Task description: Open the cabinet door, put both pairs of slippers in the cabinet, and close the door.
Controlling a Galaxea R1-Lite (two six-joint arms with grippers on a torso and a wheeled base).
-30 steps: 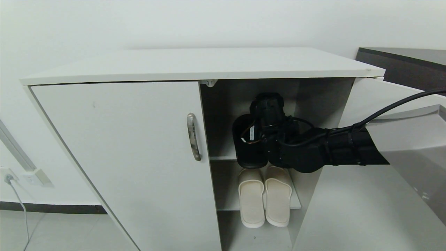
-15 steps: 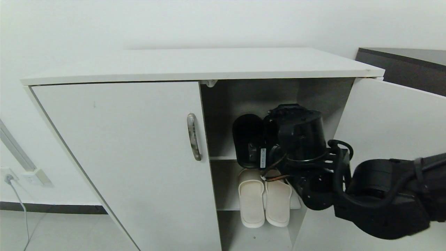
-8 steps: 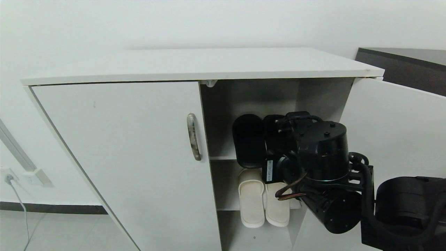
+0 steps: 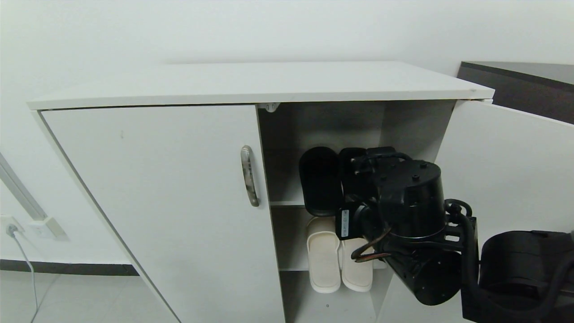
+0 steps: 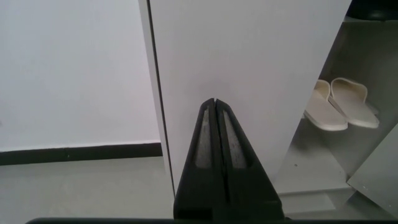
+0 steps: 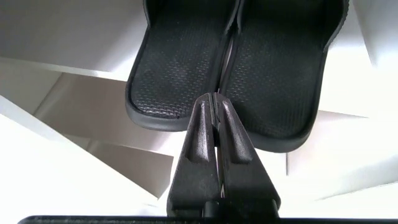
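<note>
The white cabinet (image 4: 260, 83) has its left door (image 4: 157, 202) closed and its right door (image 4: 502, 152) swung open. A black pair of slippers (image 4: 319, 179) lies on the upper shelf, also seen close up as black slippers (image 6: 186, 56). A white pair of slippers (image 4: 323, 255) lies on the shelf below, and these white slippers (image 5: 342, 106) show past the closed door's edge. My right gripper (image 6: 215, 99) is shut and empty, just in front of the black pair's heels. My left gripper (image 5: 214, 102) is shut and empty, low down, facing the closed left door.
A metal handle (image 4: 249, 176) sits on the closed left door's inner edge. A wall socket with a cable (image 4: 9, 229) is low on the left. A dark table (image 4: 520, 85) stands behind the open door on the right.
My right arm has drawn back out of the upper shelf, leaving the black slippers lying there. The white pair and both doors stay as they were.
</note>
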